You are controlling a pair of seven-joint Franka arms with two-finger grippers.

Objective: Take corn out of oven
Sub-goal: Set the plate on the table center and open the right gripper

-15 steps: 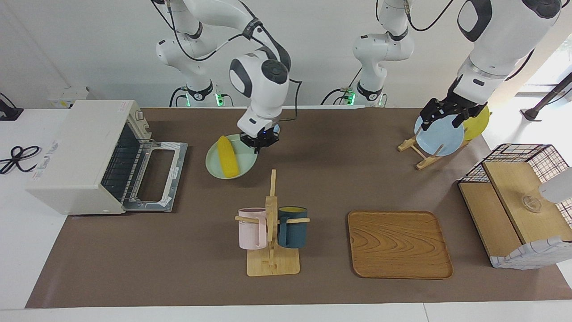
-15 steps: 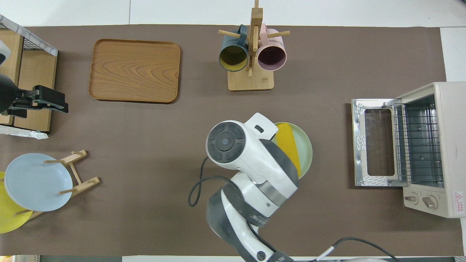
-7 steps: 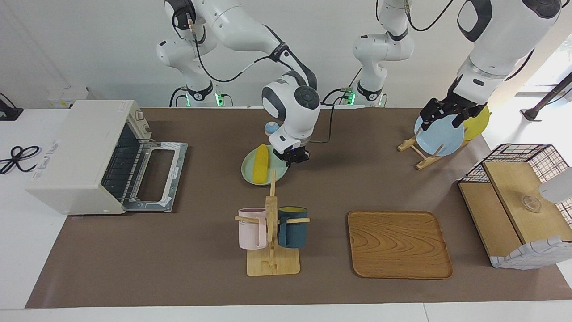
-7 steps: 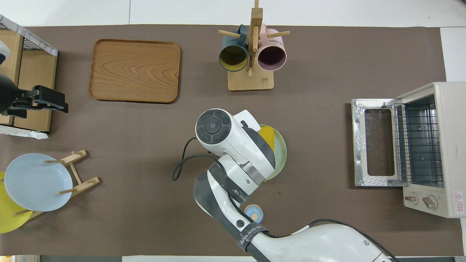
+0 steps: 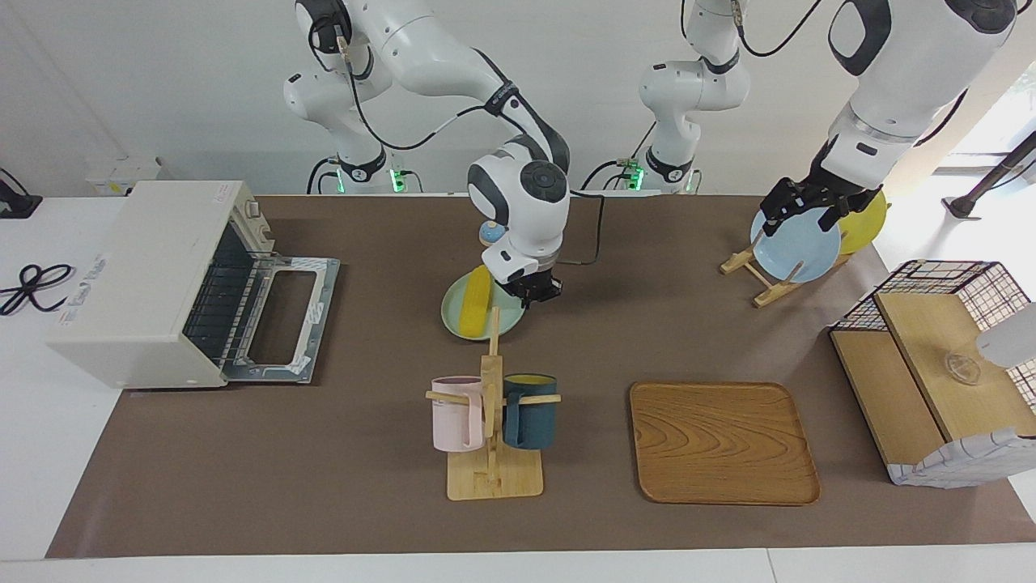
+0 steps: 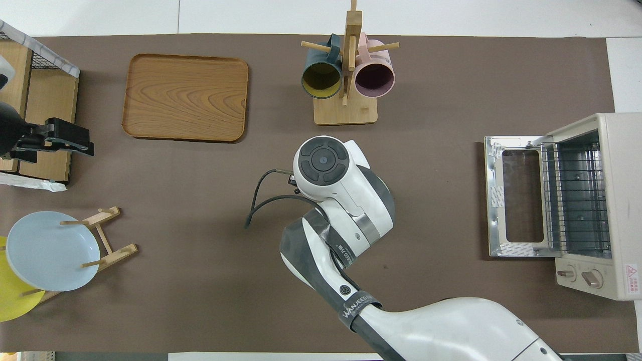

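The corn (image 5: 473, 293) lies on a pale green plate (image 5: 453, 317) on the table's middle, nearer to the robots than the mug rack. My right gripper (image 5: 534, 291) is opening at that plate's rim, on the side toward the left arm's end. In the overhead view the right arm's wrist (image 6: 323, 163) hides the plate and the corn. The oven (image 5: 137, 275) stands at the right arm's end with its door (image 5: 283, 316) folded down flat and its rack bare; it also shows in the overhead view (image 6: 614, 200). My left gripper (image 5: 800, 209) waits open near the blue plate.
A mug rack (image 5: 491, 405) with a pink and a dark blue mug stands beside a wooden tray (image 5: 723, 441). A plate rack holds a blue plate (image 5: 797, 243) and a yellow plate (image 5: 864, 223). A wire-and-wood basket box (image 5: 939, 380) stands at the left arm's end. A small blue object (image 5: 489, 233) sits near the robots.
My right gripper has carried the green plate with the corn away from the oven's door toward the table's middle. The left arm has not moved.
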